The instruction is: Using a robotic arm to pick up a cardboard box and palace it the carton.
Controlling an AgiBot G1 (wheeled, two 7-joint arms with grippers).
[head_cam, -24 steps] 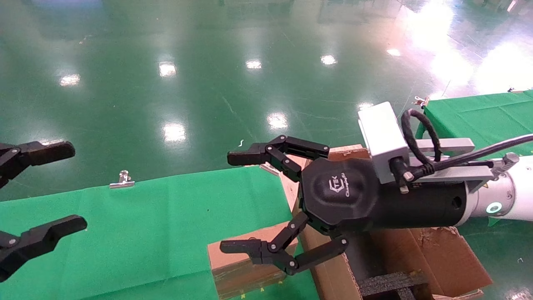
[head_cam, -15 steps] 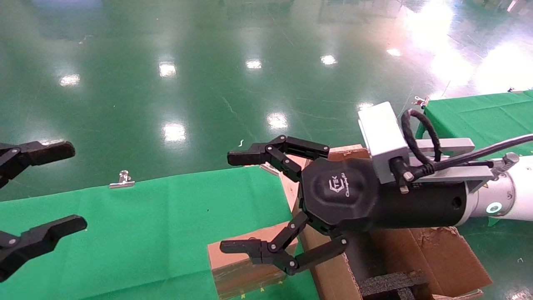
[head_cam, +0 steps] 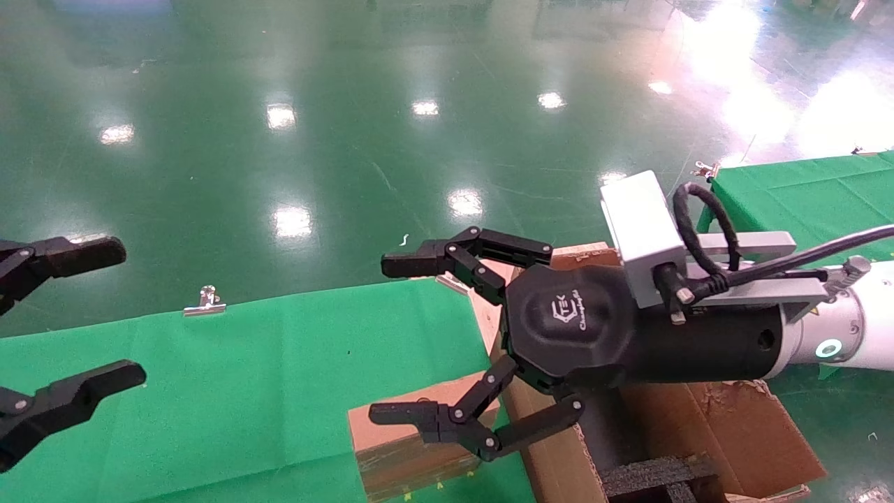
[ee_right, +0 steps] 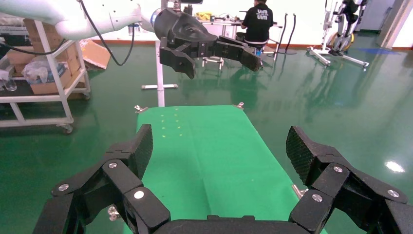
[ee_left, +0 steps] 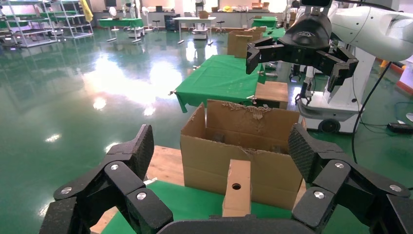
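The right gripper (head_cam: 391, 342) hangs wide open above the cardboard box (head_cam: 412, 447), beside the carton (head_cam: 740, 433); the left gripper (head_cam: 105, 314), also wide, waits far left.

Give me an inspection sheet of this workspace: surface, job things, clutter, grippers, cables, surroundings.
Surface: green cloth table, held by a metal clip.
Job's things: cardboard box on the table's edge, ungripped; carton beside it, flaps torn, black foam inside.
Clutter: nothing seen.
Grippers: right gripper open, raised above the box; left gripper open, above the table's left end.
Cables: black cable looped at the right wrist.
Surroundings: glossy green floor; second green table at right.
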